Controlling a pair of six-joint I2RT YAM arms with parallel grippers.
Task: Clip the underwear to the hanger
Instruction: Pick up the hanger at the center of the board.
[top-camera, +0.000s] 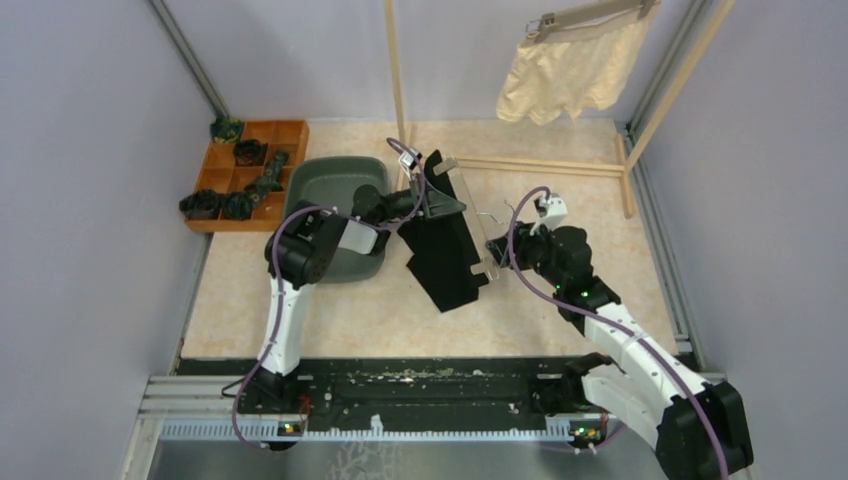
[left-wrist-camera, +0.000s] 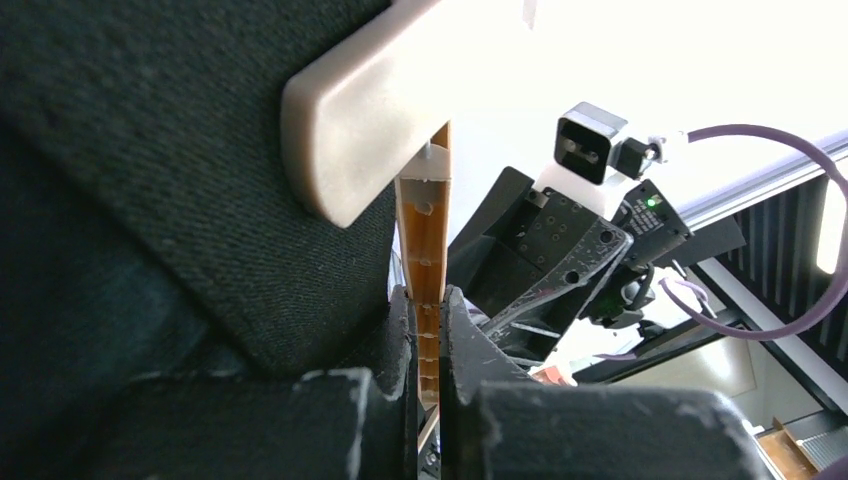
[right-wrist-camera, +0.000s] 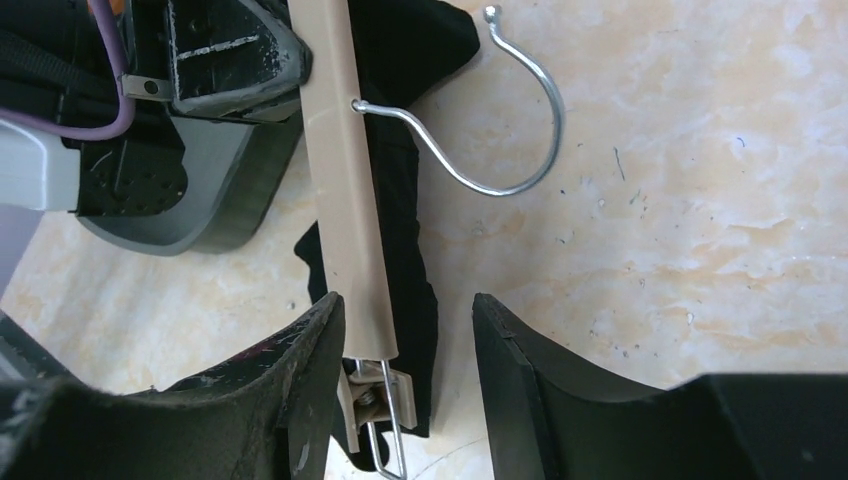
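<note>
Right tool (right-wrist-camera: 408, 315) wide astride hanger (right-wrist-camera: 330, 150) end, black underwear (right-wrist-camera: 400, 235) beneath.

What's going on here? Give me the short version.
Both arms are at the black underwear and its hanger. The left gripper is shut on the middle of the hanger, against the fabric. The right gripper is open, its fingers straddling one end by the clip. A cream underwear already hangs at the rack behind.
</note>
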